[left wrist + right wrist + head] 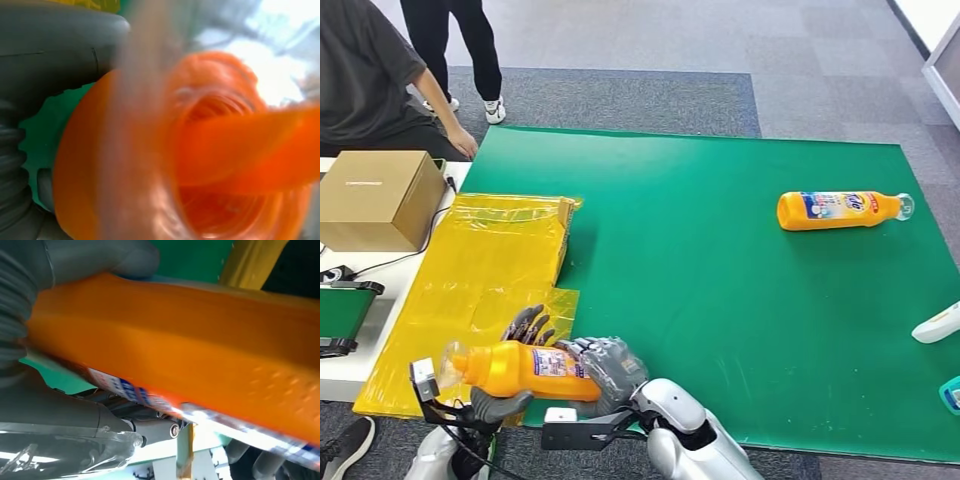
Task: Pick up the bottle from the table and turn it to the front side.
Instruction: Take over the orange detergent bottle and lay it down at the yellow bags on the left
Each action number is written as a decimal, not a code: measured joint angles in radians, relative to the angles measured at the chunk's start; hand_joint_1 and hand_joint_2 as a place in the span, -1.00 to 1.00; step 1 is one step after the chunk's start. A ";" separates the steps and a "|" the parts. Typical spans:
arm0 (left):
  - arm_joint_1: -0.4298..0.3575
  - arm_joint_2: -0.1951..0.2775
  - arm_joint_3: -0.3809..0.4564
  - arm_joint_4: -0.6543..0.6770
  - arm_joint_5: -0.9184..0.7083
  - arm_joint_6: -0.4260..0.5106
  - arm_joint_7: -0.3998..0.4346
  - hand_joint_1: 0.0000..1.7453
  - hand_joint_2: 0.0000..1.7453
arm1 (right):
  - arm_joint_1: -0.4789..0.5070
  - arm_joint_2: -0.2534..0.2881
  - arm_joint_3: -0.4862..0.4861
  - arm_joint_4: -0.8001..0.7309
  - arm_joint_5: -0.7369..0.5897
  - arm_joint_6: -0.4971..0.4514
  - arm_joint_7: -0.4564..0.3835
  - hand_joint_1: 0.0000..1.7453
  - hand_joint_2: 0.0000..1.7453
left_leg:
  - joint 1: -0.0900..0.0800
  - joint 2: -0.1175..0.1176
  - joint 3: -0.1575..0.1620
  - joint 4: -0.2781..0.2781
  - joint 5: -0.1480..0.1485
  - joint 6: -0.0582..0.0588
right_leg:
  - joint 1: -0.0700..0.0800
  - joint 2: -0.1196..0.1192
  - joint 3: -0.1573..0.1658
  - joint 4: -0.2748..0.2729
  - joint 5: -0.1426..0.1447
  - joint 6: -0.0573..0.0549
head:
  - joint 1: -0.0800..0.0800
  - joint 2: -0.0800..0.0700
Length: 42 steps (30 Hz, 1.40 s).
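- Holding the bottle [522,371] lengthwise in the right hand keeps it off the table and free to be rolled about its long axis; you see it lying horizontal at the near edge of the green mat [712,300], clear cap toward the robot's left.
- Note the right hand [610,372]: it is wrapped around the base end of the bottle, fingers closed on the orange body.
- Note the left hand [497,405]: its thumb lies under the neck end and dark fingers rise behind the body, but it is open and does not grasp the bottle. The left wrist view looks straight at the blurred cap end.
- Check the label: a white and blue panel faces up and toward the camera in the head view. Judge this as turning in progress; whether the front side is fully presented cannot be told.
- Observe a second bottle [841,209] lying on its side far across the mat, untouched.
- Observe the yellow plastic sheet [482,270] overlapping the mat's left edge, and the cardboard box [376,198] on the white table beside it.
- Keep clear of the person [365,70] leaning in at the far left, one hand resting near the mat corner; grey carpet lies beyond.
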 joint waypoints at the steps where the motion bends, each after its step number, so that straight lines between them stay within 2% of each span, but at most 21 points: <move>1: 0.001 0.013 -0.021 -0.004 -0.014 0.002 -0.008 -1.00 1.00 | -0.008 0.001 0.008 0.014 -0.004 0.001 0.000 1.00 1.00 | 0.000 0.000 0.000 0.000 0.000 0.000 | 0.000 0.000 0.000 0.000 0.000 0.000 | 0.000 0.000; 3: 0.002 0.036 -0.056 -0.016 -0.026 0.009 -0.015 -1.00 1.00 | -0.023 0.003 0.021 0.034 -0.010 0.001 0.000 1.00 1.00 | 0.000 0.000 0.000 0.000 0.000 0.000 | 0.000 0.000 0.000 0.000 0.000 0.000 | 0.000 0.000; 5: 0.006 0.057 -0.079 -0.033 -0.030 0.019 -0.017 -0.75 1.00 | -0.036 0.004 0.030 0.048 -0.014 0.002 -0.001 0.92 1.00 | 0.000 0.000 0.001 0.000 0.000 0.000 | 0.000 0.000 0.000 0.000 0.000 0.000 | 0.000 0.000; 6: 0.009 0.066 -0.087 -0.042 -0.031 0.024 -0.017 -0.50 1.00 | -0.041 0.005 0.034 0.053 -0.017 0.002 -0.001 0.66 1.00 | 0.000 0.000 0.001 0.000 0.000 0.000 | 0.000 0.000 0.000 0.000 0.000 0.000 | 0.000 0.000; 7: 0.012 0.073 -0.094 -0.051 -0.033 0.034 -0.017 0.00 1.00 | -0.045 0.006 0.037 0.058 -0.019 0.001 -0.001 0.28 1.00 | 0.000 0.000 0.001 0.000 0.000 0.000 | 0.000 0.000 0.000 0.000 0.000 0.000 | 0.000 0.000; 8: 0.015 0.079 -0.099 -0.060 -0.038 0.049 -0.017 0.40 1.00 | -0.048 0.006 0.040 0.061 -0.020 0.000 0.001 -0.16 1.00 | 0.000 0.000 0.001 0.000 0.000 0.000 | 0.000 0.000 0.000 0.000 0.000 0.000 | 0.000 0.000; 9: 0.019 0.083 -0.104 -0.073 -0.047 0.071 -0.017 0.74 1.00 | -0.051 0.006 0.043 0.064 -0.022 -0.002 0.005 -0.57 1.00 | 0.000 0.000 0.001 0.000 0.000 0.000 | 0.000 0.000 0.000 0.000 0.000 0.000 | 0.000 0.000; 10: 0.023 0.085 -0.107 -0.090 -0.063 0.103 -0.017 1.00 1.00 | -0.053 0.006 0.044 0.066 -0.023 -0.006 0.010 -0.81 1.00 | 0.000 0.000 0.001 0.000 0.000 0.000 | 0.000 0.000 0.000 0.000 0.000 0.000 | 0.000 0.000; 12: 0.030 0.086 -0.112 -0.126 -0.106 0.188 -0.017 1.00 1.00 | -0.055 0.006 0.045 0.068 -0.020 -0.013 0.021 -0.99 1.00 | 0.000 0.000 0.002 0.000 0.000 0.000 | 0.000 0.000 0.001 0.000 0.000 -0.001 | 0.000 0.000; 20: 0.069 0.065 -0.129 -0.278 -0.278 0.521 -0.016 1.00 1.00 | -0.038 0.005 0.024 0.041 0.018 -0.031 0.068 -1.00 1.00 | 0.000 0.000 0.005 0.000 0.000 -0.001 | 0.000 0.001 -0.001 0.000 0.001 -0.001 | 0.000 0.000; 23: 0.085 0.037 -0.111 -0.342 -0.389 0.628 -0.012 1.00 1.00 | -0.006 0.002 0.001 0.010 0.031 -0.027 0.082 -1.00 1.00 | 0.000 0.000 0.004 0.000 0.000 -0.001 | 0.000 0.001 0.000 0.000 0.001 -0.001 | 0.000 0.000; 27: 0.112 -0.038 -0.071 -0.433 -0.602 0.784 0.020 1.00 1.00 | 0.038 0.001 -0.034 -0.034 0.050 -0.007 0.099 -1.00 1.00 | 0.000 0.000 0.003 0.000 0.000 -0.001 | 0.000 0.001 0.000 0.000 0.001 -0.001 | 0.000 0.000; 30: 0.100 -0.076 -0.037 -0.503 -0.785 0.923 0.095 1.00 1.00 | 0.070 -0.004 -0.069 -0.057 0.068 0.023 0.107 -1.00 1.00 | 0.000 0.000 0.001 0.000 0.000 -0.001 | 0.000 0.000 0.001 0.000 0.001 -0.001 | 0.000 0.000; 35: 0.070 -0.094 0.006 -0.540 -1.207 1.123 0.344 1.00 1.00 | 0.129 -0.014 -0.143 -0.120 0.051 0.083 0.084 -1.00 1.00 | 0.000 0.000 0.001 0.000 0.000 -0.001 | 0.000 0.000 0.000 0.000 0.001 -0.001 | 0.000 0.000; 42: 0.040 -0.090 0.055 -0.525 -1.301 1.174 0.412 1.00 1.00 | 0.173 -0.016 -0.205 -0.185 0.044 0.110 0.068 -1.00 1.00 | 0.000 0.000 0.000 0.000 0.000 0.000 | 0.000 0.000 0.000 0.000 0.001 -0.001 | 0.000 0.000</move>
